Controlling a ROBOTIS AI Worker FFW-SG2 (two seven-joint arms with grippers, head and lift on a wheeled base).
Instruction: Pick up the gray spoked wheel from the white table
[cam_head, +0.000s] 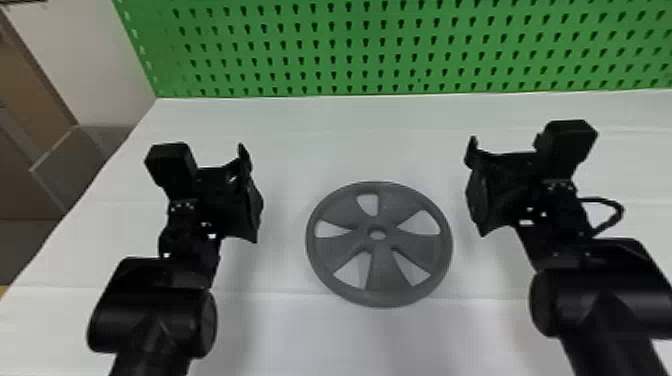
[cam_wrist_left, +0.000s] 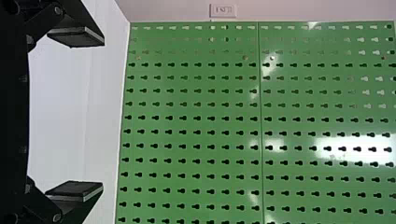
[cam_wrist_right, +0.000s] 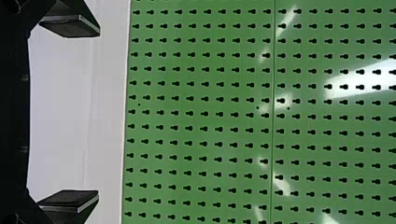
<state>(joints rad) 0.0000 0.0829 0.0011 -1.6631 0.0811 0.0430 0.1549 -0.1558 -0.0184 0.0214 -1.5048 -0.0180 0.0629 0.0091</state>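
Note:
The gray spoked wheel (cam_head: 382, 250) lies flat on the white table (cam_head: 300, 330), between the two arms in the head view. My left gripper (cam_head: 250, 195) stands to the left of the wheel, not touching it. On the wheel's other side is my right gripper (cam_head: 475, 187), also apart from it. In the left wrist view, the left gripper (cam_wrist_left: 77, 114) has its two fingers spread wide with nothing between them. The right gripper (cam_wrist_right: 72, 114) in its own wrist view is likewise open and holds nothing.
A green perforated board (cam_head: 370, 50) rises along the table's back edge. Off the table's left side stands a grey see-through panel (cam_head: 75, 160). A cable loop (cam_head: 617, 210) sticks out beside the right wrist.

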